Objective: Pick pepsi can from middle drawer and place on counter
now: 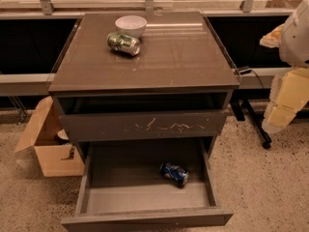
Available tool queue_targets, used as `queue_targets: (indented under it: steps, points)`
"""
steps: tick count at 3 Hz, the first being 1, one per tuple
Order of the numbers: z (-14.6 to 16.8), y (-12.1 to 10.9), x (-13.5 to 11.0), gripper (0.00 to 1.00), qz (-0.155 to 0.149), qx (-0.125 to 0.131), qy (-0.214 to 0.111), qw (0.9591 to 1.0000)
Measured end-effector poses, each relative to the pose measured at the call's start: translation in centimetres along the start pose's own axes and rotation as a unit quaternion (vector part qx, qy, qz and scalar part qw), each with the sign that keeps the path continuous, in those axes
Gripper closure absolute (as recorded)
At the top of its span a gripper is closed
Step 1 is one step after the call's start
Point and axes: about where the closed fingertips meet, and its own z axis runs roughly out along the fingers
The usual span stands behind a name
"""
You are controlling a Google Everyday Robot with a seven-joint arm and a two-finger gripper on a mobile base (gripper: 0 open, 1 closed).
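Open middle drawer [120, 197] at bottom, pepsi can [174, 173] on its side inside, right of centre, counter [183, 57] above, gripper [285, 105] at right edge, fingers apart

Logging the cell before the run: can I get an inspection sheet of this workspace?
Surface: counter glossy, holding two items.
Job's things: pepsi can on its side in the open middle drawer, right of centre.
Clutter: bowl, with a green can on its side before it, at the counter's back left.
Gripper: gripper at the right edge, right of the counter, outside the drawer.
Cables: black cable right of the counter.
Surroundings: open cardboard box on the floor, left.
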Motion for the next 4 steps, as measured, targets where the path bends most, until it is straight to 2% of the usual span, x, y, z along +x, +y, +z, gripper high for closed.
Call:
queue_targets:
  steps: [1,2,3,4]
  points:
    - [0.0,0.0,0.0,0.0,0.0,0.0,0.0,1.0]
    - [2.3,0.2,-0.8,0.0,-0.009,-0.016,-0.014,0.9997]
    - [6.7,1.3,-2.3,0.0,-0.023,-0.036,-0.043,0.9982]
    - [11.6,2.1,-3.4,0.0,-0.024,-0.049,-0.072,0.9959]
